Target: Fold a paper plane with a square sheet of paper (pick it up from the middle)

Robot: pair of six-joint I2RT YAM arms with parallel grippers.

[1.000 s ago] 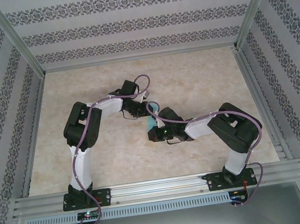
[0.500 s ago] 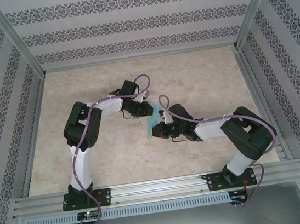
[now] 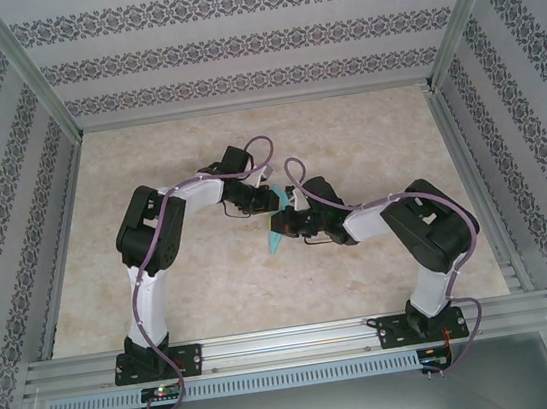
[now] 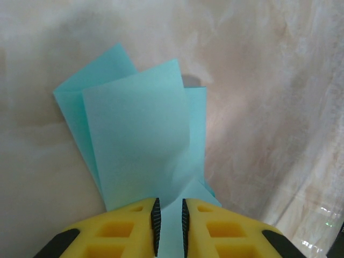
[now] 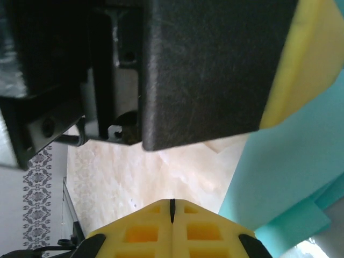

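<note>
The square sheet of paper [image 4: 142, 134] is teal-blue and folded into several overlapping flaps. My left gripper [image 4: 169, 201] is part open over its near end, and the paper fans out ahead of the yellow fingers [image 4: 129, 226] on the table. From above, the paper [image 3: 275, 232] lies slanting under the grippers at mid-table. My right gripper [image 3: 288, 229] sits right beside the paper, shut with nothing in it. In the right wrist view its fingertips [image 5: 172, 205] meet, the paper [image 5: 285, 172] lies to the right, and the left gripper's black body [image 5: 204, 70] looms above.
The beige marbled table [image 3: 167, 158] stretches around both arms. Patterned walls enclose it at the back and sides. An aluminium rail [image 3: 292, 341] runs along the near edge where the arm bases are bolted.
My right arm has swung in toward the left gripper, its shut gripper moving up beside the paper. The right gripper now covers the middle of the paper. The left arm has stayed put.
</note>
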